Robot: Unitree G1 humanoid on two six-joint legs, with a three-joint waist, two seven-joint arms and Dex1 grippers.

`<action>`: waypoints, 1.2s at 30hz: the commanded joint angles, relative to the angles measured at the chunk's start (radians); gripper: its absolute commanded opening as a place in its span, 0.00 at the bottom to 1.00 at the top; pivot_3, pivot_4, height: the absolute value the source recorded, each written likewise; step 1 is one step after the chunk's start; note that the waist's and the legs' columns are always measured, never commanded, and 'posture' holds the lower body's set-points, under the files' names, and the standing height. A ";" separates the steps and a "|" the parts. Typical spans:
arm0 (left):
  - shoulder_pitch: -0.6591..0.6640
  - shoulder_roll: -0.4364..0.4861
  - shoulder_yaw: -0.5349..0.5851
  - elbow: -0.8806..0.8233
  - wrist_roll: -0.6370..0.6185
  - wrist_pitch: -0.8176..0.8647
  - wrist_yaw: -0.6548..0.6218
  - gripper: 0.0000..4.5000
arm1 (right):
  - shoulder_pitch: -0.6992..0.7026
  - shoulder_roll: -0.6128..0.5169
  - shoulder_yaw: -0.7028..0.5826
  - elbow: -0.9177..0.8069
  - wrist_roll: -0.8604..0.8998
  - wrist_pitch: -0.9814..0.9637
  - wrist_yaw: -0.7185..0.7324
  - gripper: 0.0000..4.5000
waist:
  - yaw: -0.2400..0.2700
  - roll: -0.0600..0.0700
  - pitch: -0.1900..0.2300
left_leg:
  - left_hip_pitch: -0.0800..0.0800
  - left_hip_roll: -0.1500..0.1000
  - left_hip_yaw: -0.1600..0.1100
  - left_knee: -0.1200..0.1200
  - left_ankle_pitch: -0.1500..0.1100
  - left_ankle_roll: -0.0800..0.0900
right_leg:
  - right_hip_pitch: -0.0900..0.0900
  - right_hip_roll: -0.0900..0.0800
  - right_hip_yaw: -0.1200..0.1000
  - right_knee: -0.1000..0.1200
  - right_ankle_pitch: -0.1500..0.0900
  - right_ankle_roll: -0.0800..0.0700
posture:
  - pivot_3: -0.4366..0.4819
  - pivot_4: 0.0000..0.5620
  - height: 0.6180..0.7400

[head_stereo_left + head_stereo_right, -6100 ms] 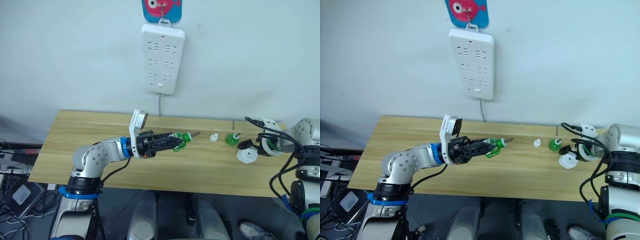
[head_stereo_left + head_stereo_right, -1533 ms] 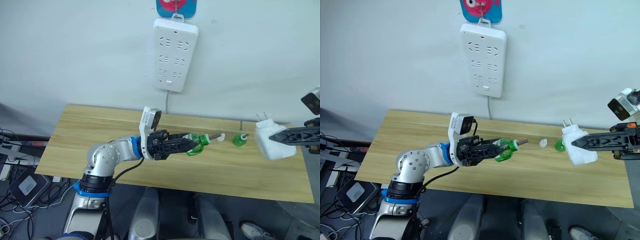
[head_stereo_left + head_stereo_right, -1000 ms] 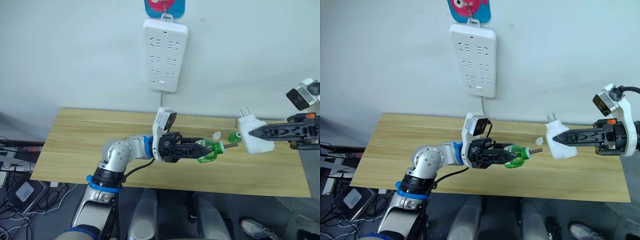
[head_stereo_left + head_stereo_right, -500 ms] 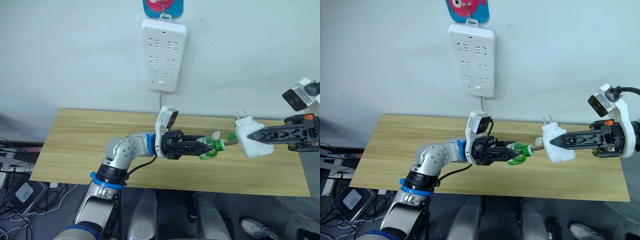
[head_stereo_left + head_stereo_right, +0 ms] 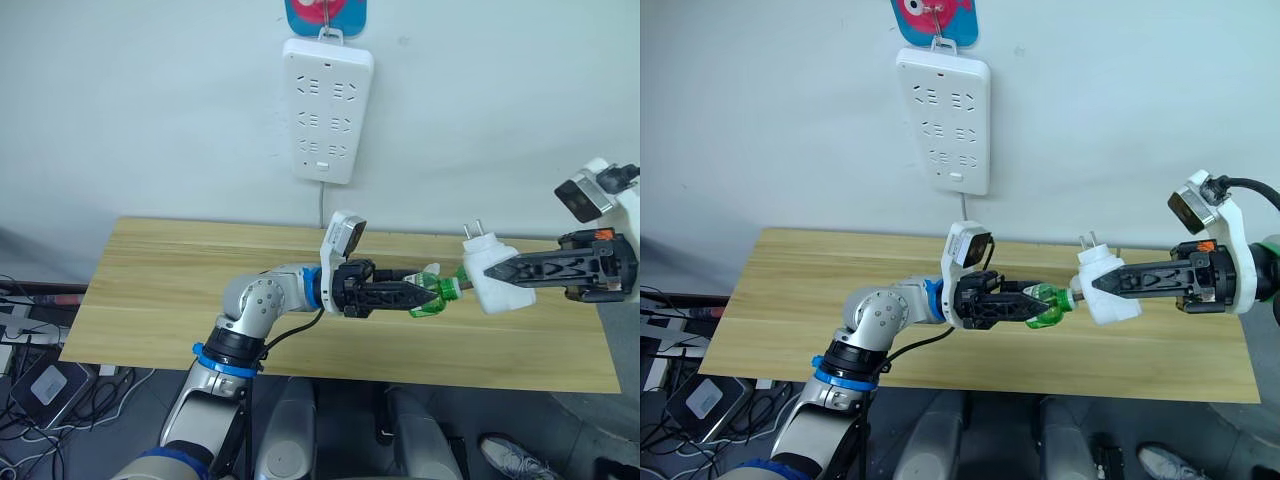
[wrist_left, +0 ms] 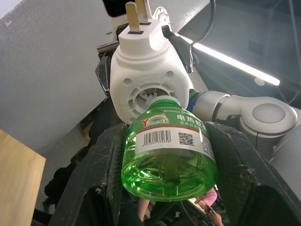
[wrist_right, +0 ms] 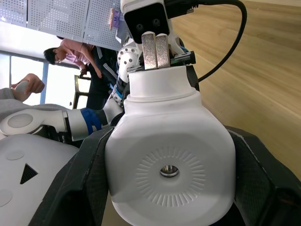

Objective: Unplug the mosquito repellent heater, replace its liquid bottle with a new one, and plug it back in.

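Both arms have closed the gap above the bench (image 5: pixel 150 290). My right fingers (image 5: pixel 1118 283) grip the mosquito repellent heater (image 5: pixel 1099 289); my left fingers (image 5: pixel 1025 306) clamp the new bottle (image 5: pixel 1048 305), half-full of green liquid, wick now entering the heater's socket. Insertion is starting.

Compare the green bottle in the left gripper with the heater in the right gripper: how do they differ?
The bottle is clear green with a printed label; the mosquito repellent heater is plain white and opaque. The bottle is narrower, its wick entering the heater's socket. The heater carries two metal prongs; the bottle has none. Both are held above the table, one in the left gripper, one in the right gripper.
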 commanded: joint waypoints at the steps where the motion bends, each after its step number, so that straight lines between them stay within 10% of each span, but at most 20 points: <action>1: -0.011 -0.024 -0.007 -0.028 -0.007 -0.011 0.000 0.50 | -0.006 0.013 -0.024 -0.040 0.027 -0.017 -0.014 0.67 | 0.000 0.000 0.000 | 0.000 0.000 0.000 0.000 0.000 0.000 | 0.000 0.000 0.000 0.000 0.000 0.000 | 0.72 0.52 1.00; 36: -0.019 -0.032 -0.008 -0.014 0.031 -0.034 -0.018 0.50 | -0.088 0.008 0.012 0.006 0.027 0.022 0.034 0.67 | 0.001 0.000 -0.001 | 0.000 0.000 0.000 0.001 0.000 0.000 | 0.000 0.000 0.000 0.001 0.001 0.000 | 0.72 0.49 1.00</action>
